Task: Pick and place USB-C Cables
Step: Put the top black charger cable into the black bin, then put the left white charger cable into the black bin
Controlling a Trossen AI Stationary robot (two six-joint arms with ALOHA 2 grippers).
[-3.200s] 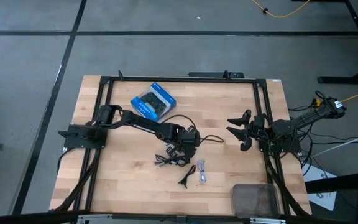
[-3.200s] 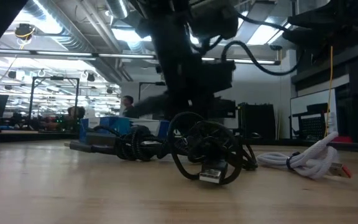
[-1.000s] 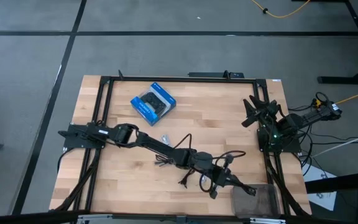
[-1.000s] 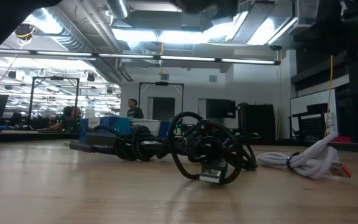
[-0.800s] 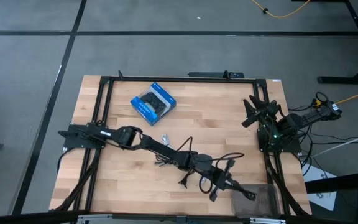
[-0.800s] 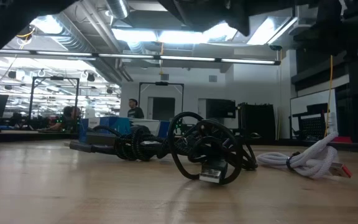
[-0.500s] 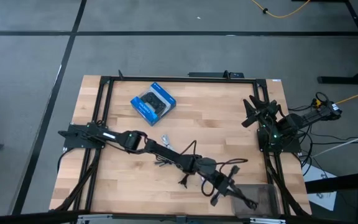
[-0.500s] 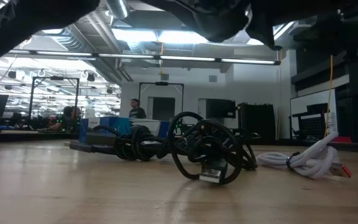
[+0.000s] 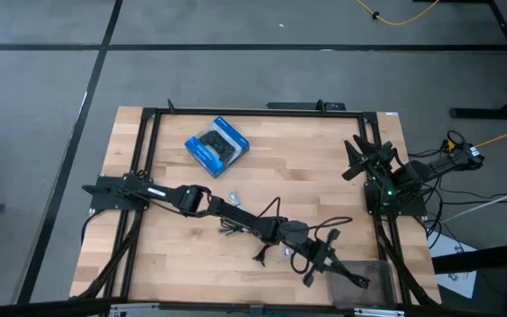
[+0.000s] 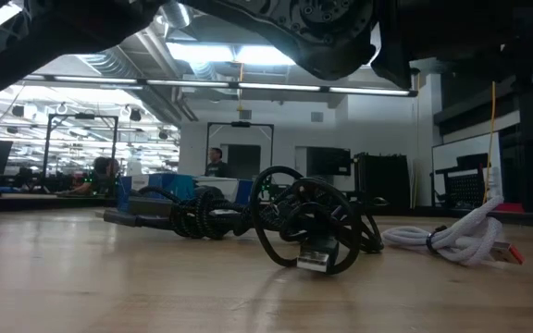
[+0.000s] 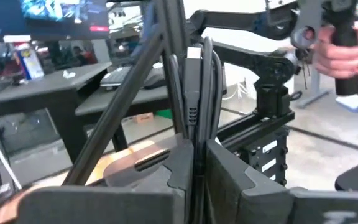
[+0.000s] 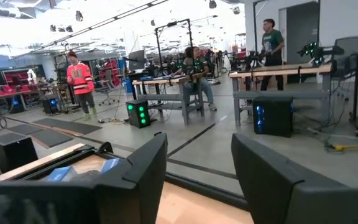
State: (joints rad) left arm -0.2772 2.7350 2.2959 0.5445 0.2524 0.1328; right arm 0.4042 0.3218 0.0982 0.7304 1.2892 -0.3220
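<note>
**Left arm carrying a black cable to the grey tray**

From above, your left gripper (image 9: 346,274) is stretched out to the near right corner of the table (image 9: 139,220), at the edge of the grey tray (image 9: 378,280). A folded black USB-C cable (image 9: 324,239) sticks out past its fingertips. The tray is empty. Three more cables remain on the wood: a black bundle (image 9: 234,228), another black one (image 9: 260,254) and a white-grey cable (image 9: 286,253). The blue box (image 9: 216,145) sits well apart near the far edge. Your right gripper (image 9: 357,158) waits by the right edge, fingers spread and empty.

At table height, the remaining black coils (image 10: 308,227) and the white-grey cord (image 10: 456,239) lie on the table.

In the left wrist view, the fingers (image 11: 229,177) are clamped together on the black cable, which runs up between them.

The right wrist view shows its fingers (image 12: 145,165) apart with nothing between.

The likely trouble: an end of the folded cable could hang over the tray rim when you let go
</note>
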